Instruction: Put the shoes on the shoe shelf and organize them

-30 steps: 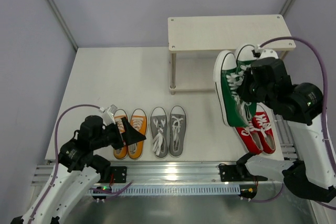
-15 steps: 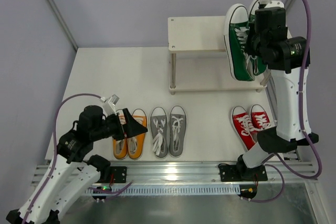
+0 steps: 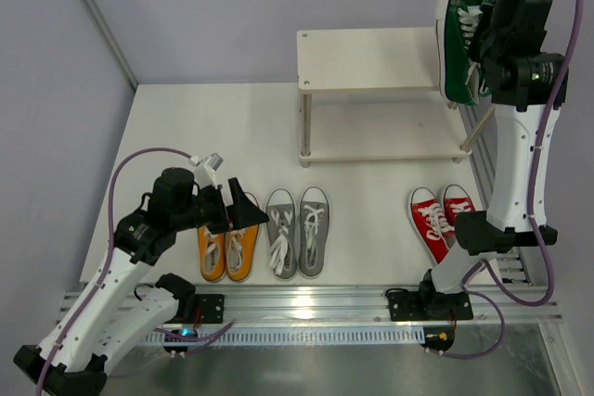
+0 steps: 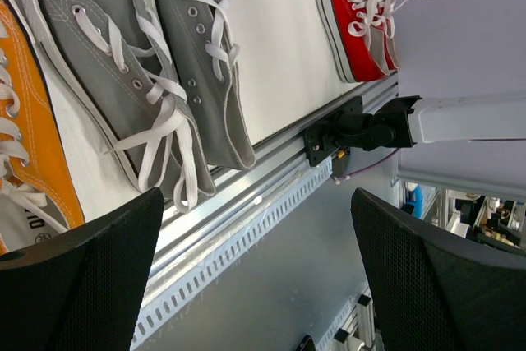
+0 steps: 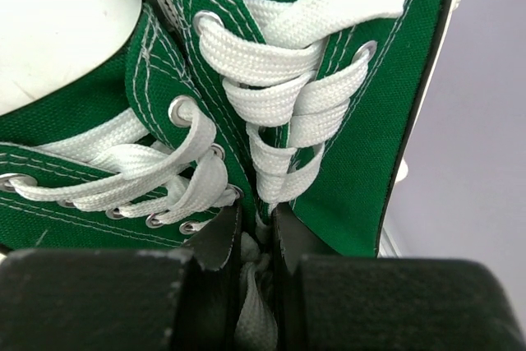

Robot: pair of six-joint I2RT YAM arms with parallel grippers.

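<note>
Firstly, from the top external camera, the shoe shelf [image 3: 371, 53] stands at the far side of the worktop [image 3: 232, 136], just to the left of the right tool [image 3: 480, 39]. This tool is clenched on the green shoes [image 3: 459, 34] and holds both of them in the air. The pair overlaps the right end of the top board in this view. The other pairs lie on the worktop and not on the shelf. The orange shoes [image 3: 227, 248] are directly under the left tool [image 3: 246, 210], the grey shoes [image 3: 297, 229] are just to its right, and the red shoes [image 3: 447, 222] are well apart from it, near the right arm's base.

Next, the left wrist camera shows what the top view hides: the left tool [image 4: 259, 277] is released, with its fingers [image 4: 82, 285] wide apart and nothing between them. Beyond them lie the grey shoes [image 4: 156, 71], an edge of one orange shoe [image 4: 25, 145] and one red shoe [image 4: 362, 14].

Finally, the right wrist camera shows the grip closely. The right tool [image 5: 255, 236] pinches the inner edges of the two green shoes [image 5: 345, 121] together, with white lace between its fingers [image 5: 218, 240].
</note>
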